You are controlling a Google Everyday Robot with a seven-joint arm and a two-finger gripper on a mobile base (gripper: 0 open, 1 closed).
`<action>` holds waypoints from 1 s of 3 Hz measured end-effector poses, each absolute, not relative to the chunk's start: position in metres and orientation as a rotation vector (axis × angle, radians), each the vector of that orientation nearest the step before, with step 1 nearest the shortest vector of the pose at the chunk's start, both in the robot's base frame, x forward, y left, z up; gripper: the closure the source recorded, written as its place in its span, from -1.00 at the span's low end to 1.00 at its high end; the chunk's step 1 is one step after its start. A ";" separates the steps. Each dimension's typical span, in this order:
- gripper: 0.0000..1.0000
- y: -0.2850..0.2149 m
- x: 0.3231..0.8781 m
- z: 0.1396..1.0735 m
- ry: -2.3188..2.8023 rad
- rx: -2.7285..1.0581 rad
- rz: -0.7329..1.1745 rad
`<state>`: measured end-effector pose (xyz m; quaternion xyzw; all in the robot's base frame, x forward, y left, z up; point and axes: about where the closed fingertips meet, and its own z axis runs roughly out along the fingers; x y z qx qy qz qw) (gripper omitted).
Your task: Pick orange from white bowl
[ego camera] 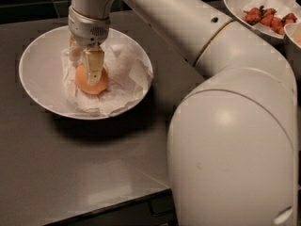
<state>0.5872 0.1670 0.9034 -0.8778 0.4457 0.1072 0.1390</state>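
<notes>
1. On the left of the dark counter [70,173] stands the bowl [33,79], wide, shallow and white, lined with crumpled paper [127,74].
2. The orange [94,84] sits on the paper near the bowl's middle, slightly toward the near side.
3. The gripper [84,72] reaches straight down into the bowl from above and is directly over the orange.
4. Its fingers are apart, not gripping the orange. The near finger [94,62] hangs in front of the fruit and hides its top, and the other is behind and to the left.
5. The orange's lower half shows below the near fingertip, touching the paper.
6. The arm [178,18] runs from the gripper to the upper right, then into a large white body at the right.
7. At the top right, well apart from the bowl, strawberries [270,19] lie in a smaller dish [235,4].
</notes>
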 end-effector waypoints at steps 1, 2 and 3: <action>-0.32 0.170 0.590 0.903 1.282 -2.542 0.307; -0.32 0.170 0.590 0.903 1.282 -2.542 0.307; -0.32 0.165 0.587 0.898 1.290 -2.524 0.326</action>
